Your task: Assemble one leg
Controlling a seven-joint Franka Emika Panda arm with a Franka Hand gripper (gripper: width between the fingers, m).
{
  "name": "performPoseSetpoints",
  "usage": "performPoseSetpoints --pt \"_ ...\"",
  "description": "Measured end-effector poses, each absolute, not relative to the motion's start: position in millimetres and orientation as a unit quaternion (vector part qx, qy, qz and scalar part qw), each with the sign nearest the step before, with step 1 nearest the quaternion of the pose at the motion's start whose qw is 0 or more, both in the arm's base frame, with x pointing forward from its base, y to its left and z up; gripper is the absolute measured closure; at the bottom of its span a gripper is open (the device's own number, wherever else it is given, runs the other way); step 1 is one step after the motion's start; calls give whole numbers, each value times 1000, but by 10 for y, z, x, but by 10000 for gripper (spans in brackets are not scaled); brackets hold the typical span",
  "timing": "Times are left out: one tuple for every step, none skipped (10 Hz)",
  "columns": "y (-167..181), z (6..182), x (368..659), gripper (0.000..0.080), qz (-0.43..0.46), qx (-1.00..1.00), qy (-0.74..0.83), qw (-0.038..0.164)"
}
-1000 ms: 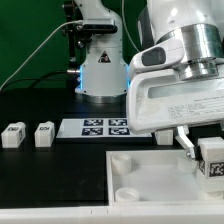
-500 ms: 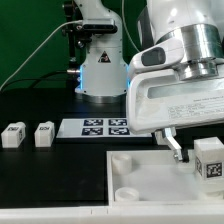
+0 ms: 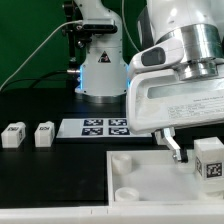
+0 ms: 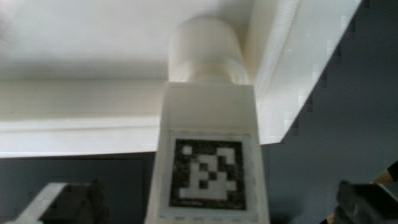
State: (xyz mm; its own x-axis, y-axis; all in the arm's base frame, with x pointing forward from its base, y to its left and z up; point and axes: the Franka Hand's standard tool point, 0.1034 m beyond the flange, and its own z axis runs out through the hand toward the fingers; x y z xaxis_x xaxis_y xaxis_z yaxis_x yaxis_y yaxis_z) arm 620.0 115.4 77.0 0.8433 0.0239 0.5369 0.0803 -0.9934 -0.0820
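In the wrist view, you are looking down the gripper (image 4: 217, 198) at the leg (image 4: 214, 150), which is sitting between the two dark fingers (image 4: 63, 200). The fingers are standing wide apart, with a clear gap showing on either side of the leg, so they are gripping nothing. The leg's tagged face is pointing at the camera. Its rounded narrow end is pointing toward the large white panel (image 4: 89, 100) and is set in the round socket at that panel's corner, with dark table (image 4: 338, 120) showing on the far side.

In the exterior view, the arm's white hand is filling the upper part of the exterior view's right. One finger (image 3: 176, 146) is hanging just beside the leg (image 3: 210, 160) without touching it; the other finger is out of sight. The leg is sitting at the frame's edge on the exterior view's right, on the panel (image 3: 150, 185) with its round sockets. The marker board (image 3: 105, 126) is lying behind the panel, and two other legs (image 3: 12, 135) (image 3: 43, 133) are standing well apart from it, toward the exterior view's left.
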Motion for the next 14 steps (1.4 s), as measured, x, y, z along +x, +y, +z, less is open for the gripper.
performPoseSetpoints --pt "1154 770 6200 150 -279 -959 -27 51" --pt "1154 770 6200 150 -279 -959 -27 51" --pt "1154 770 6200 150 -279 -959 -27 51" --pt "1146 781 6201 150 -275 -960 -27 51" --pt "1121 893 6218 150 -266 -962 -23 54" --pt "1112 1041 6243 150 -262 -963 -13 59" --pt "1112 1138 6258 150 -257 -964 -7 62" --pt "1105 1198 6269 150 -255 -965 13 69" --pt "1095 1197 6267 150 -252 -963 51 78" --pt "1086 1176 6258 150 -245 -959 108 92" --pt "1081 1142 6251 150 -241 -954 147 101" --pt "1077 1079 6230 150 -231 -945 201 112" --pt "1085 1045 6211 150 -225 -939 230 119" --pt "1074 1027 6202 150 -220 -941 228 118"
